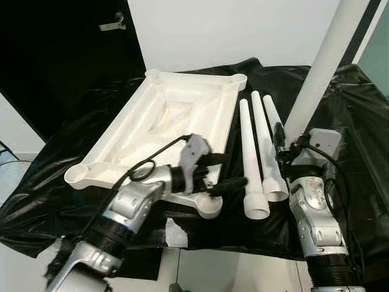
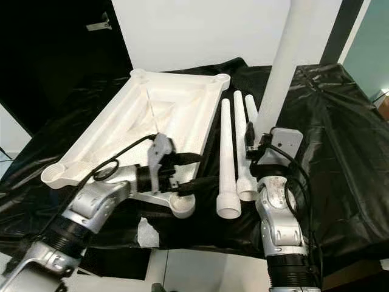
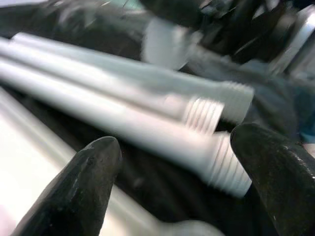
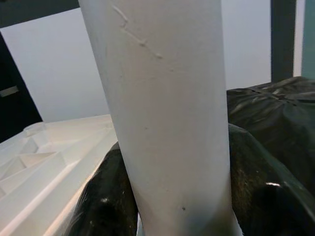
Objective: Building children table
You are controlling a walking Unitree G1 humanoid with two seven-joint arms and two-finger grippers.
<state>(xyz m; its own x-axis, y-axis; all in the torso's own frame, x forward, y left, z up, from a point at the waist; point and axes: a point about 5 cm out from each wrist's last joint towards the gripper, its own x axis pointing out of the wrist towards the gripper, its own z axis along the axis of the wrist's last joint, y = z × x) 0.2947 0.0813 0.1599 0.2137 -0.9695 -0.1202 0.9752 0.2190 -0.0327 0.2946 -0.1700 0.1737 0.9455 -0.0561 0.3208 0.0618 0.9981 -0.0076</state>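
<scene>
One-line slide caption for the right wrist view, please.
Right tool shut on an upright white table leg, with the upturned white tabletop and black sheet behind.

Staged studio-like room: black sheeting (image 1: 340,115) over table, plain white wall (image 1: 231,30).

One white plastic rectangular tabletop (image 1: 176,115), upside down. Four white plastic tube legs: three lying (image 1: 253,158) beyond left jaws, one upright (image 1: 325,64) between right jaws. Two grippers.
</scene>
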